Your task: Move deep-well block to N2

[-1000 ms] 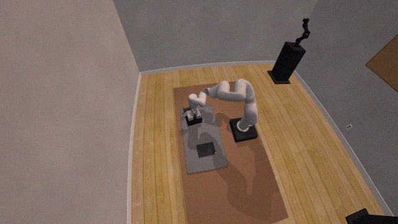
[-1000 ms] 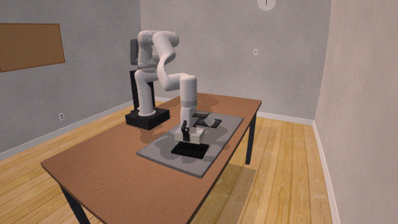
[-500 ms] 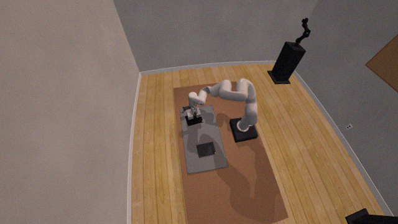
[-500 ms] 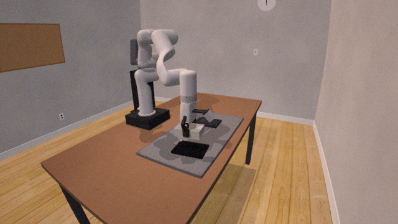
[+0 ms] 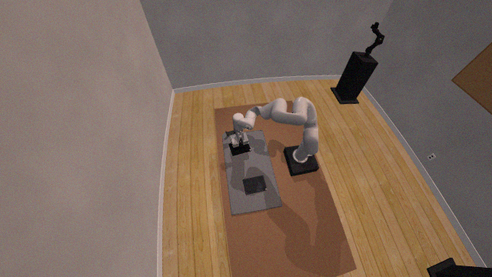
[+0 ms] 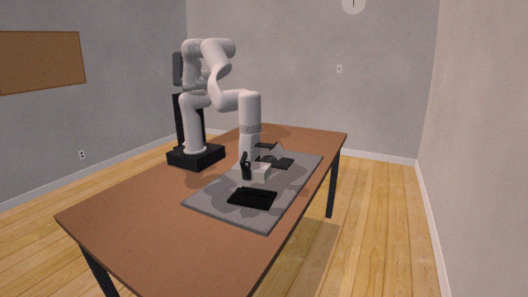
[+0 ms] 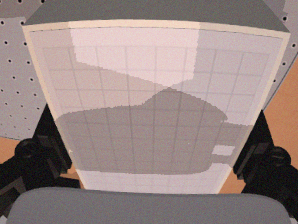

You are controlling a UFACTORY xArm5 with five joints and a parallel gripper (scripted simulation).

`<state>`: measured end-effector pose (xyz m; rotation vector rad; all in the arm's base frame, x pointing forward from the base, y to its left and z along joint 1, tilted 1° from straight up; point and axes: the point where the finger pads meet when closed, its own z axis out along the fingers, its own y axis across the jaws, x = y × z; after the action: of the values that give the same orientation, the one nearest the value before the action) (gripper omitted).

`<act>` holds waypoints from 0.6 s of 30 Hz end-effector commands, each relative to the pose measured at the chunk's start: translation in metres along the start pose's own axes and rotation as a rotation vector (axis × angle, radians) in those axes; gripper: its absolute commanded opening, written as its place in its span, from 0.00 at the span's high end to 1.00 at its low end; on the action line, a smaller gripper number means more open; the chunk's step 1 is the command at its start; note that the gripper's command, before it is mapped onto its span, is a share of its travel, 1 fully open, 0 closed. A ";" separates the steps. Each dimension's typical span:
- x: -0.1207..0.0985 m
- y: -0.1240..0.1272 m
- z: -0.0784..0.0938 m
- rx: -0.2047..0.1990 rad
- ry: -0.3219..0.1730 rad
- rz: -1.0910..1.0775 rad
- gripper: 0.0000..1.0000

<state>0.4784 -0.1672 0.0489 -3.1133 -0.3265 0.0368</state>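
The white 96-well deep-well block (image 6: 261, 170) hangs level, a little above the black nest N1 (image 6: 252, 198), which lies bare below it. My gripper (image 6: 252, 166) is shut on the block, with one black finger on its near side. In the top view the gripper (image 5: 239, 143) stands over N1 (image 5: 241, 149), and the empty nest N2 (image 5: 254, 185) lies further along the mat. In the exterior view N2 (image 6: 277, 162) is partly hidden behind the block. In the wrist view the block's gridded top (image 7: 153, 106) fills the frame between my two black fingers. I cannot make out the A1 marks.
Both nests lie on a grey mat (image 5: 251, 175) on the brown table (image 6: 173, 214). The arm's black base (image 5: 301, 163) stands beside the mat. The table's edge runs close along the mat's far side (image 6: 305, 194).
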 end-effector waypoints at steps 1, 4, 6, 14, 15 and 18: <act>0.001 -0.006 -0.002 -0.003 0.004 0.066 1.00; 0.001 -0.009 -0.002 -0.003 0.004 0.098 1.00; 0.001 -0.016 -0.002 -0.003 0.004 0.098 1.00; 0.000 -0.042 -0.002 -0.004 0.004 0.098 1.00; 0.000 -0.046 -0.002 -0.004 0.004 0.098 1.00; 0.000 -0.056 -0.002 -0.004 0.004 0.098 1.00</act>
<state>0.4676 -0.1226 0.0497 -3.1286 -0.1738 0.0386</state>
